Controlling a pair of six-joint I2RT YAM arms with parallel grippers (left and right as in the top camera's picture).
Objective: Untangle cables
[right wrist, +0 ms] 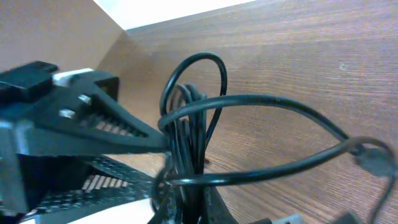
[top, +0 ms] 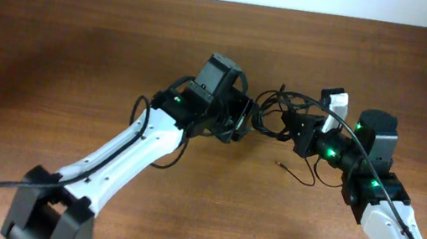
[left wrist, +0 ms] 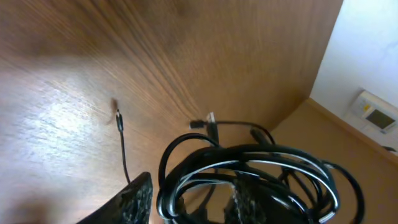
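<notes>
The right tool (top: 287,126) is clamped on the cables (top: 269,107) at its tips. The knotted bundle runs straight ahead to the left tool (top: 242,128), equally near, jaws half-wide astride the loops. One loose strand (top: 294,174) lies farther off on the desk (top: 80,49).

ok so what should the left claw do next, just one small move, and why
Probably close the left claw fully on the cables. It stands open around the loops, while the right claw is shut on the same bundle, so a second firm grip seems needed before pulling anything apart.
</notes>
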